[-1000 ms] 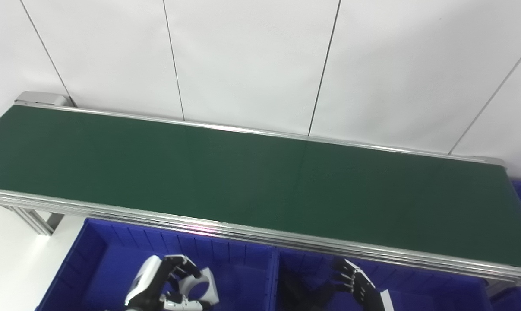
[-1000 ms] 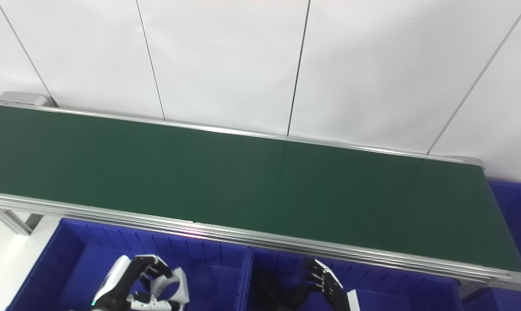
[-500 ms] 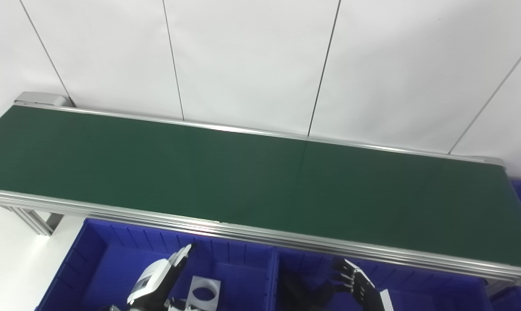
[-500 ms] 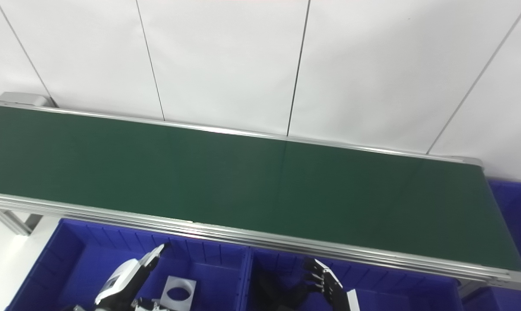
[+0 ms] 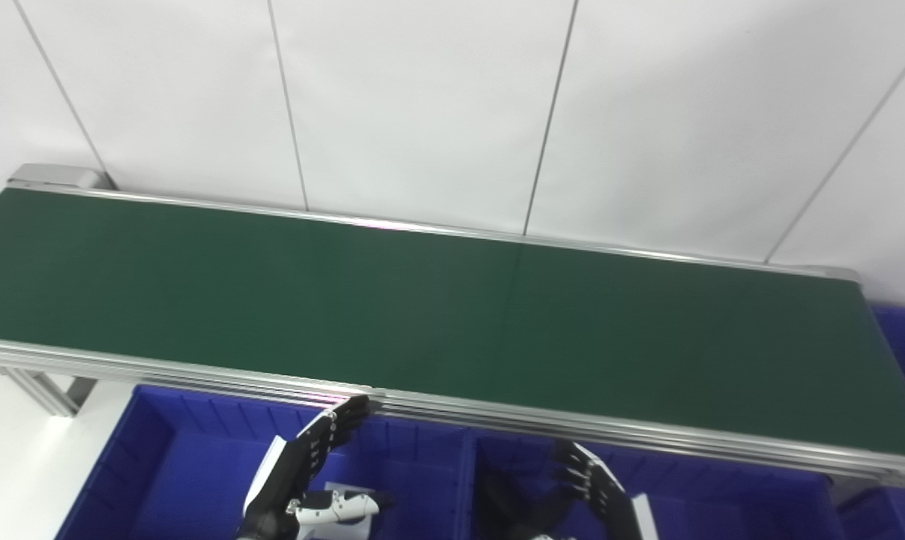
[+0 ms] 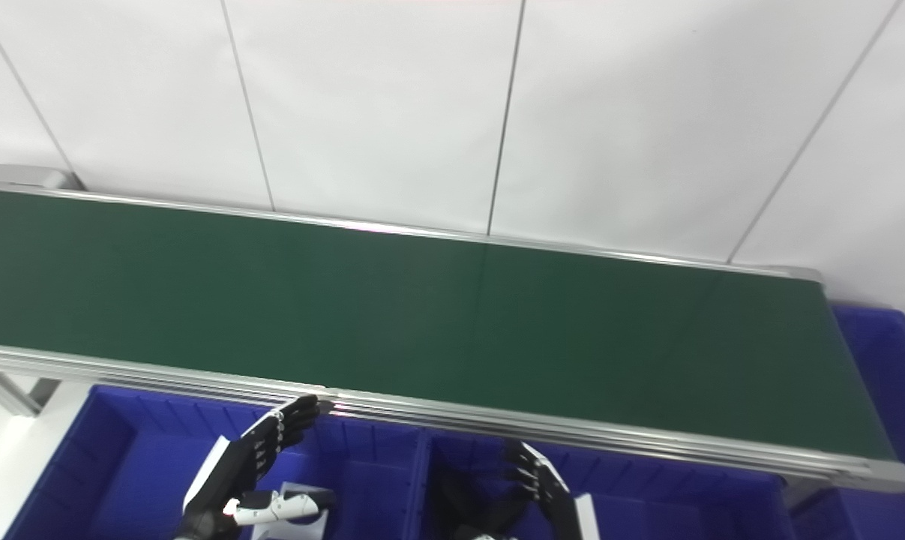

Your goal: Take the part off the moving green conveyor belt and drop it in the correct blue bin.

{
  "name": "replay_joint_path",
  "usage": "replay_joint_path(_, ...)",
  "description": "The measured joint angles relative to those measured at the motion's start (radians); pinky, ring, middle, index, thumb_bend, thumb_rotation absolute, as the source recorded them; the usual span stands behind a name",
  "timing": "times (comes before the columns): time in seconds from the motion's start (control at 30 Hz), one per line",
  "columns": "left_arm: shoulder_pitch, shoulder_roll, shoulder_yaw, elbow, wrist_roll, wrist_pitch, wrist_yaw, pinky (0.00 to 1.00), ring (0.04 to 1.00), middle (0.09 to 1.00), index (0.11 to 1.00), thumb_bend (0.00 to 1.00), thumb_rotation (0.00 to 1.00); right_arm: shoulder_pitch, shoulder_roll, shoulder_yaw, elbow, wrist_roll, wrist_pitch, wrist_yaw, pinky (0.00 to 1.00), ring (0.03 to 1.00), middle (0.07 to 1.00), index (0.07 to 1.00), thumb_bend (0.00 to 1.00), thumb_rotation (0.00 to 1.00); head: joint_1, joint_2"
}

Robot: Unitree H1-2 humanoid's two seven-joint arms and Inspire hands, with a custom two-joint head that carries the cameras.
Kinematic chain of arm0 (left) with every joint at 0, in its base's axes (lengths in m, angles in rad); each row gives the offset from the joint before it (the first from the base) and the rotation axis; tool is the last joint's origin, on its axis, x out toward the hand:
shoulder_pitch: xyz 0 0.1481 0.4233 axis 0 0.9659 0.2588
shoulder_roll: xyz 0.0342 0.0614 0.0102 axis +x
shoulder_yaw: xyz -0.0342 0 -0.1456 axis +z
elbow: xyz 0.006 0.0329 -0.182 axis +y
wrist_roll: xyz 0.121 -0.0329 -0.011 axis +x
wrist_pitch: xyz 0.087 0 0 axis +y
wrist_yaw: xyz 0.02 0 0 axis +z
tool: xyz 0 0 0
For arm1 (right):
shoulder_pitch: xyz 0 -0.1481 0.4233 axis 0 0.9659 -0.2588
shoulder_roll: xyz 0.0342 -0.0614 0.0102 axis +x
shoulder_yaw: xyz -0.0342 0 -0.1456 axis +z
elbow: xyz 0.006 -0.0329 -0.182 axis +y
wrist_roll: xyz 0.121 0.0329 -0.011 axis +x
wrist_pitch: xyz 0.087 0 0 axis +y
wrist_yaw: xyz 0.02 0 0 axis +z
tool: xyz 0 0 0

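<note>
— Green, matte and smooth: the conveyor belt (image 5: 452,315) runs the whole width, framed by ribbed aluminium rails, with nothing lying on it. Behind it, a flat white panelled wall (image 5: 422,105) with thin dark seams.

— And the part?

— Down in the left blue bin (image 5: 160,465). A white piece (image 6: 283,499) shows under the left hand, mostly covered by the thumb; its shape can't be made out from here. It lies low in the bin, at the very bottom edge of the picture.

— Is the hand holding it?

— No. The left hand (image 5: 306,465) is spread flat, black fingers straight and pointing up toward the near rail, the white thumb stretched sideways over the piece. It grips nothing.

— The other hand?

— The right hand (image 5: 598,491) hangs over the middle blue bin (image 5: 722,487), fingers loosely curled and apart, nothing in them. Dark shapes lie in that bin beside it; I can't say what they are.

— Do the two views differ?

— A little. The right eye view shows more of a third blue bin (image 6: 883,375) past the belt's right end, its glossy plastic wall in plain sight; the left eye view catches only a sliver. The left eye view shows more of the aluminium leg (image 5: 43,390) under the belt's left end. Both bins have ribbed inner walls.
</note>
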Motion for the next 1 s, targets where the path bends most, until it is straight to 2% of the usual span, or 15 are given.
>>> replay_joint_path(0.07,-0.002,-0.010,0.011,0.006,-0.034,-0.005,-0.011,0.79,0.731,0.718,0.715,0.65,0.00,0.000,0.006,-0.003,-0.001,-0.006,0.000,-0.005,0.64,0.724,0.783,0.799,0.68,0.07,-0.043,0.005)
replay_joint_path(0.17,-0.006,-0.023,0.027,0.006,-0.078,-0.006,-0.018,0.71,0.658,0.647,0.625,0.61,0.00,0.001,0.017,-0.011,-0.007,-0.010,0.002,-0.020,0.65,0.727,0.783,0.800,0.68,0.07,-0.069,0.009)
replay_joint_path(0.3,-0.014,-0.030,0.032,0.006,-0.142,-0.006,-0.048,0.65,0.623,0.615,0.608,0.59,0.00,0.000,0.038,-0.019,-0.021,-0.009,0.008,-0.031,0.65,0.731,0.783,0.800,0.68,0.08,-0.086,0.012)
replay_joint_path(0.47,-0.022,-0.029,0.037,0.006,-0.165,-0.004,-0.065,0.62,0.605,0.608,0.612,0.57,0.00,-0.001,0.053,-0.020,-0.020,-0.016,0.014,-0.041,0.64,0.727,0.781,0.798,0.68,0.10,-0.100,0.014)
replay_joint_path(0.7,-0.029,-0.029,0.037,0.005,-0.163,0.018,-0.066,0.68,0.639,0.624,0.635,0.58,0.00,-0.001,0.053,-0.021,-0.021,-0.015,0.014,-0.046,0.65,0.733,0.785,0.798,0.68,0.11,-0.084,0.025)
replay_joint_path(0.87,-0.027,-0.033,0.022,0.003,-0.150,0.024,-0.068,0.73,0.678,0.649,0.662,0.62,0.00,0.003,0.050,-0.023,-0.033,-0.011,0.017,-0.044,0.65,0.735,0.786,0.802,0.68,0.10,-0.040,0.031)
replay_joint_path(0.9,-0.026,-0.038,0.020,0.003,-0.143,0.025,-0.067,0.73,0.681,0.650,0.665,0.63,0.00,0.004,0.048,-0.024,-0.035,-0.006,0.017,-0.042,0.65,0.736,0.786,0.802,0.68,0.10,-0.014,0.044)
replay_joint_path(1.0,-0.019,-0.053,0.016,-0.005,-0.136,0.031,-0.065,0.77,0.694,0.667,0.681,0.65,0.00,0.012,0.037,-0.025,-0.056,0.003,0.031,-0.028,0.66,0.740,0.790,0.805,0.67,0.10,0.003,0.061)
